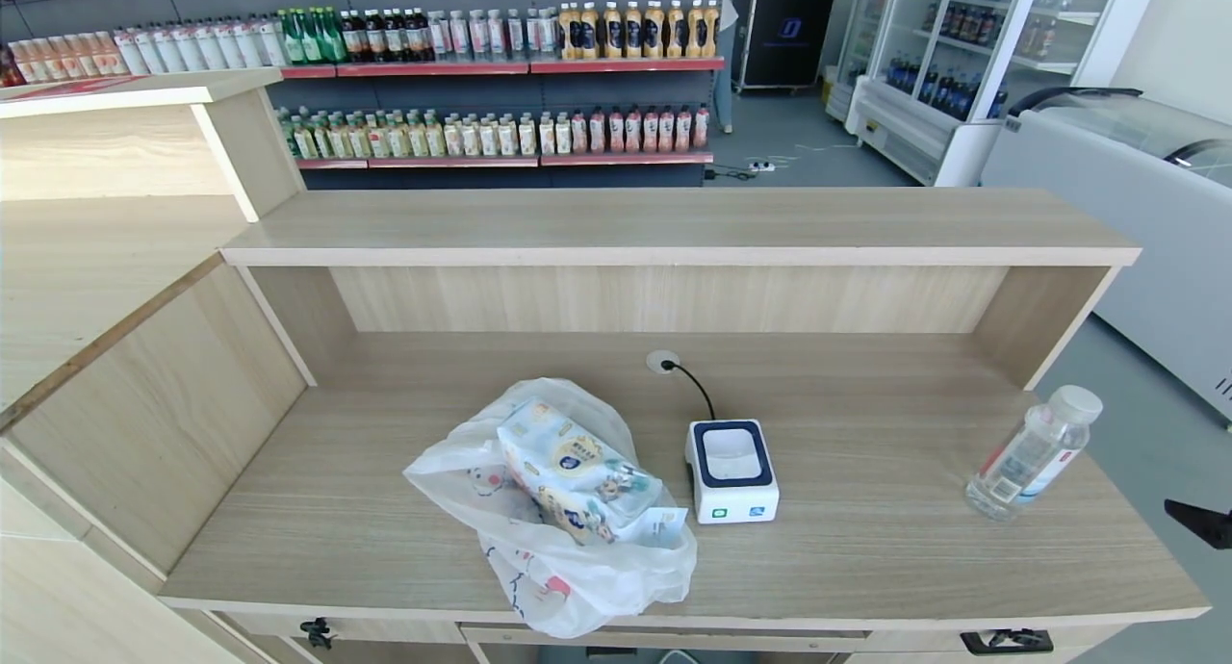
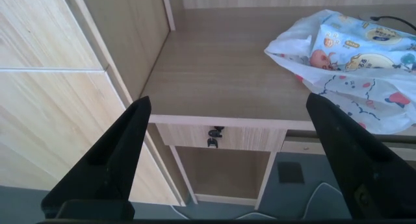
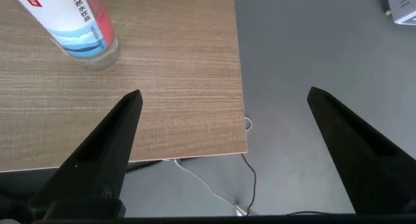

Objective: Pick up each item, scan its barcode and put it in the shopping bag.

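Clear water bottle (image 1: 1032, 452) upright near counter (image 1: 866, 549) edge; left pincer (image 2: 227, 97) and right pincer (image 3: 223, 93) both apart, empty.

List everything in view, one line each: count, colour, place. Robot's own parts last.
Shopping bag: 1, translucent white with coloured print, counter's front, left of the scanner.
Printed pack: 1, white, blue and yellow, lying in the bag.
Scanner: 1, white with dark blue rim, mid-counter.
Cable: 1, black, from the scanner back to a hole in the counter.
Bottle: 1, clear with white cap, standing near the counter's right end.
Counter: 1, light wood.
Shelved drinks: many, mixed colours, red-edged shelves behind.
Coolers: at least two, white, far right.
Left hand: 1, black, open, before the counter's front left.
Right hand: 1, black, open, off the counter's right front corner, near the bottle.
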